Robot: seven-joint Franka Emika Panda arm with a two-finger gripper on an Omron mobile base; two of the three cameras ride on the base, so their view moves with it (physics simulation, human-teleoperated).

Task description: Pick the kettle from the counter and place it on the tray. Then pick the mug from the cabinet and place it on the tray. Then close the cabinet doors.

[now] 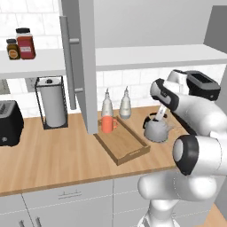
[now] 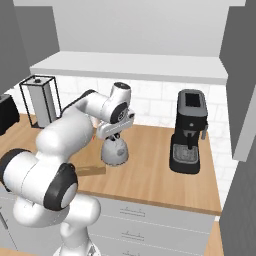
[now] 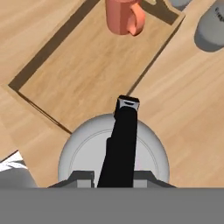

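Observation:
The silver-grey kettle [image 1: 157,131] [image 2: 114,151] [image 3: 85,153] is held up above the counter [image 1: 53,155], just right of the wooden tray [image 1: 129,153] [image 3: 87,65]. My gripper [image 1: 160,116] [image 2: 114,134] [image 3: 116,177] comes down from above and is shut on the kettle's black handle, which runs up between the fingers in the hand view. The orange-red mug [image 1: 107,124] [image 3: 124,15] stands upright at the tray's far end. One grey cabinet door [image 1: 88,66] hangs open above the tray's left side, in front of the white cabinet shelf [image 1: 155,55].
Two slim white-grey bottles [image 1: 107,105] [image 1: 125,104] stand behind the tray. A paper towel holder [image 1: 52,106] and a black toaster [image 1: 9,122] are to the left, with jars [image 1: 25,43] on the shelf above. A black coffee machine [image 2: 189,131] stands right of the kettle.

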